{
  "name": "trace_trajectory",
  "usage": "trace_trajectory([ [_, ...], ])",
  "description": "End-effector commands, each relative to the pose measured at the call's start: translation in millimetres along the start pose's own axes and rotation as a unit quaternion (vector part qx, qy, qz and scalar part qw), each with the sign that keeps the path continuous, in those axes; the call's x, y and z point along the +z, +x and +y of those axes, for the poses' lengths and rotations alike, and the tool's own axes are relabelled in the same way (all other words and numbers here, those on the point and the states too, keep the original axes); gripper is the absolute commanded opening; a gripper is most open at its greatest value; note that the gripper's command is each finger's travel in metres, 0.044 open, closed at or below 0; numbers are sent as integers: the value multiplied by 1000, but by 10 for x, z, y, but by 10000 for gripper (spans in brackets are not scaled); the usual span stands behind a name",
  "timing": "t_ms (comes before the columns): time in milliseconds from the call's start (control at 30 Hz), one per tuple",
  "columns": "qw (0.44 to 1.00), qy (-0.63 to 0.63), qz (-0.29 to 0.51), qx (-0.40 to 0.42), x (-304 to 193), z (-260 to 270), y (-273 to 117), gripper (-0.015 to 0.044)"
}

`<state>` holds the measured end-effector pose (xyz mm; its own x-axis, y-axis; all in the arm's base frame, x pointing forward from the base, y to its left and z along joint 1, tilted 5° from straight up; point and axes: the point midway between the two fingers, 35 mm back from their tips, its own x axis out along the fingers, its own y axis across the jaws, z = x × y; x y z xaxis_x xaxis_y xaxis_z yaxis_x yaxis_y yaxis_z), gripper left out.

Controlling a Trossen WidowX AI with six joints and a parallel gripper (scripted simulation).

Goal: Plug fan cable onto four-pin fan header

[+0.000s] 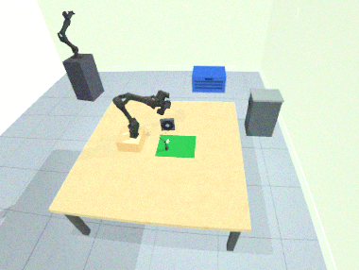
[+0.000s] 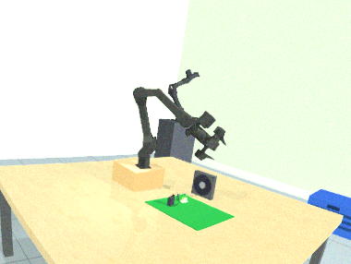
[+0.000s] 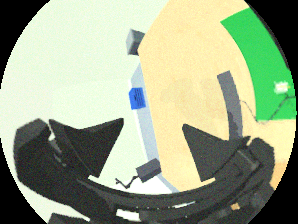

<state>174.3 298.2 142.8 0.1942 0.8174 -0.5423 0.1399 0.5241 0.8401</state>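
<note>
Cable and plug (image 2: pixel 177 198) are tiny by the board's far-left corner, too small to tell whether the plug is seated. One green board (image 2: pixel 189 211) lies flat on the tabletop (image 2: pixel 88 222), and one square fan (image 2: pixel 203 184) stands upright just behind it. One arm's jaws (image 2: pixel 212 145) hang wide apart and hold nothing, high above the fan. Wrist view cuts off most of the board.

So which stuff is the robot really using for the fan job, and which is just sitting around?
For the job:
- fan
- green board
- plug
- gripper, jaws open, holding nothing

Just around:
- blue box
- grey cabinet
- second arm on a dark stand
</note>
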Motion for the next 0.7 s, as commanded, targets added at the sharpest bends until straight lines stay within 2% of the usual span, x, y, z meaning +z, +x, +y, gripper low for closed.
trace_trajectory([
  [0, 994, 44, -71, -68, 516, -206, -141, 440],
  [167, 964, 124, -158, -176, 1130, -621, -558, 440],
  [333, 907, 214, -221, -287, 1516, -1085, -1184, 440],
  [533, 815, 328, -248, -408, 1595, -1571, -2074, 440],
  [667, 804, 341, -248, -421, 1578, -1615, -2178, 440],
])
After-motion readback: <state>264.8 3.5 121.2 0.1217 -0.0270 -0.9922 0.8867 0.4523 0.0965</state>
